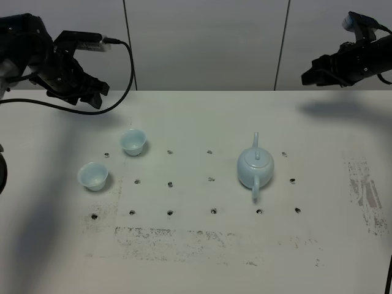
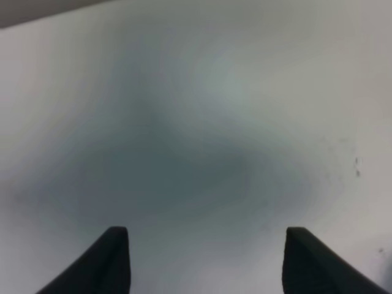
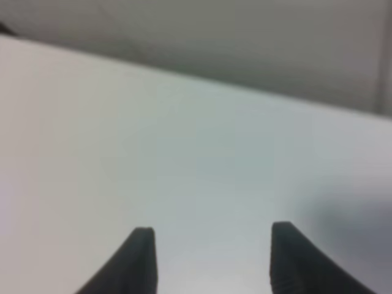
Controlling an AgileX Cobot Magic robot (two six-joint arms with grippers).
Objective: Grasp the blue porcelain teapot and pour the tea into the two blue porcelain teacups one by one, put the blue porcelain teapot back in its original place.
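Note:
The pale blue teapot (image 1: 255,168) stands upright on the white table (image 1: 202,269), right of centre, spout toward the back and handle toward the front. Two small pale blue teacups stand at the left: one (image 1: 133,141) further back, one (image 1: 93,176) nearer the front. My left gripper (image 1: 92,97) hovers open and empty over the table's back left, behind the cups; its wrist view (image 2: 205,257) shows only bare table. My right gripper (image 1: 309,77) hovers open and empty at the back right, far behind the teapot; its wrist view (image 3: 211,257) shows only bare table.
The table carries a grid of small dark holes (image 1: 171,184) and scuffed dark marks along the front (image 1: 184,236) and right side (image 1: 367,196). A black cable (image 1: 125,67) loops from the left arm. A pale panelled wall (image 1: 208,43) stands behind.

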